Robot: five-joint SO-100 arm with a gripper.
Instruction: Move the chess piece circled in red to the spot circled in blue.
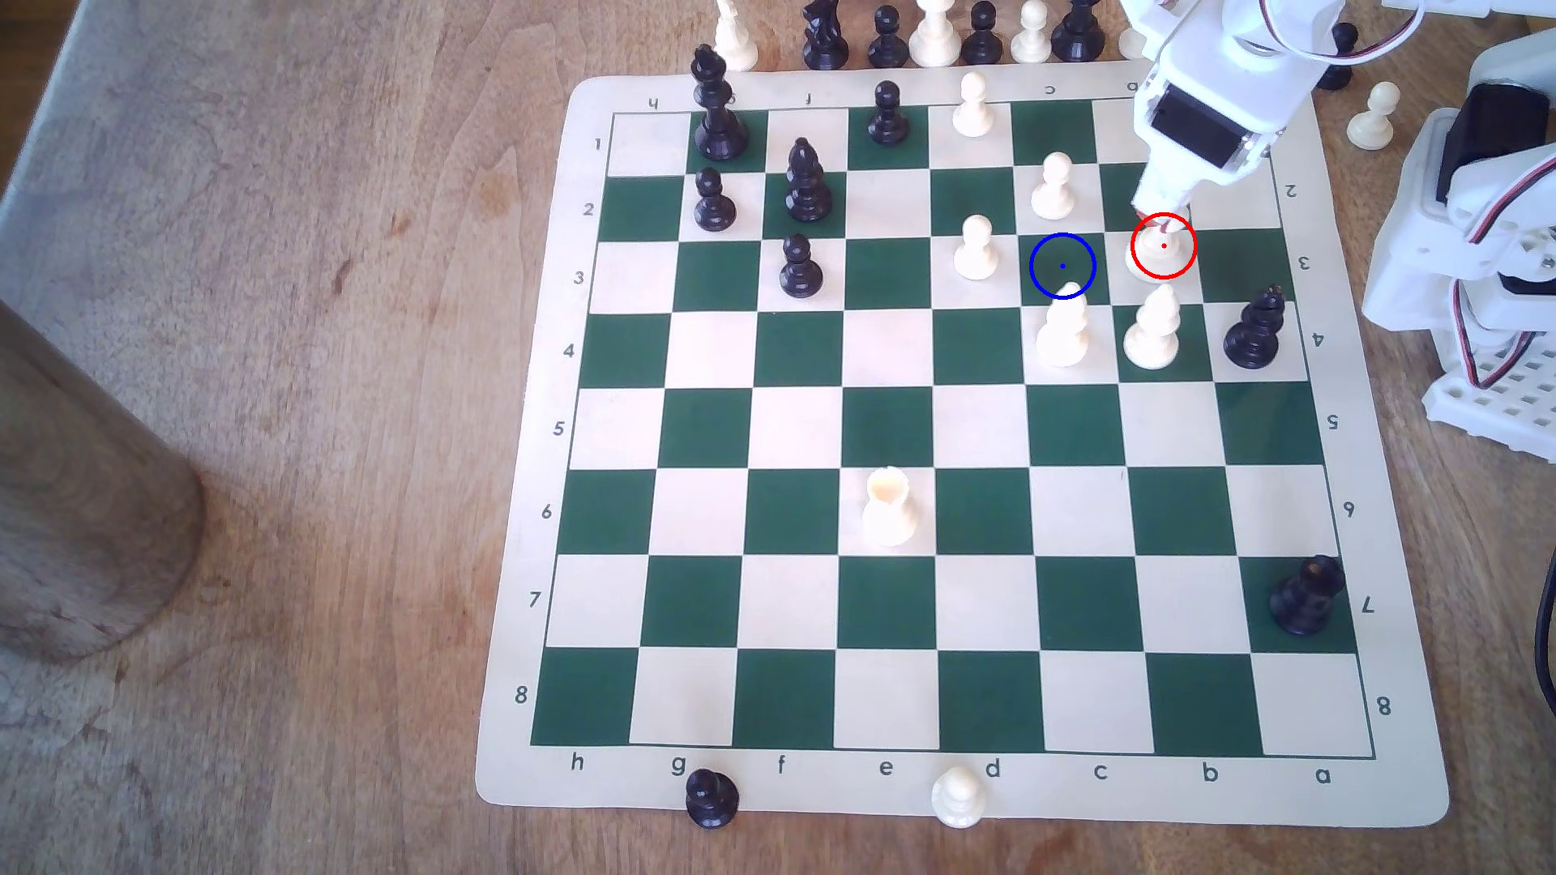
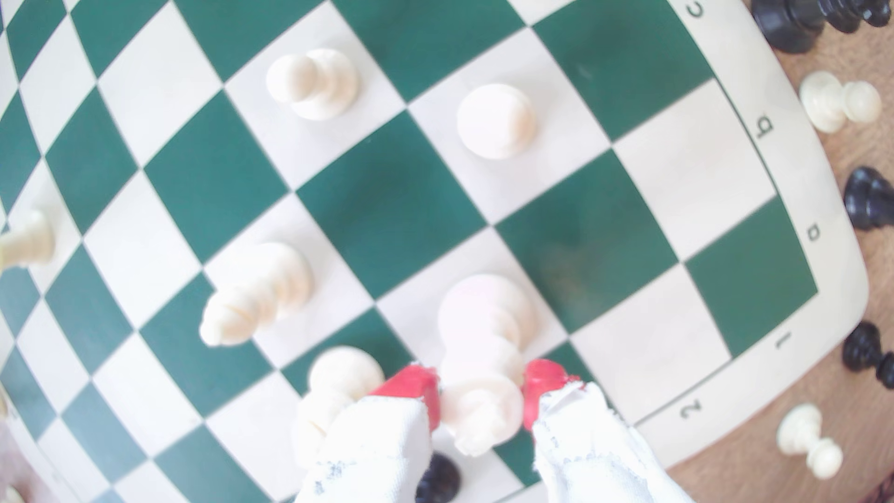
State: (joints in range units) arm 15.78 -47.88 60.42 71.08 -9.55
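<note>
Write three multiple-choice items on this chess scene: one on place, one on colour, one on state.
1. In the exterior view, where is the blue-ringed square relative to the red-circled piece?
A. next square to the left
B. next square to the right
C. down in row 8

2. What colour are the claw fingertips?
A. blue
B. black
C. red

3. How is the red-circled piece standing?
A. tipped on its side
B. upright, its top between the fingertips
C. off the board

Key: 1 A, the blue ring sits one square left of the red ring in the same row. 2 C, the wrist view shows red tips on white fingers. 3 B, the tips sit against either side of its crown and its base is on a cream square.
</note>
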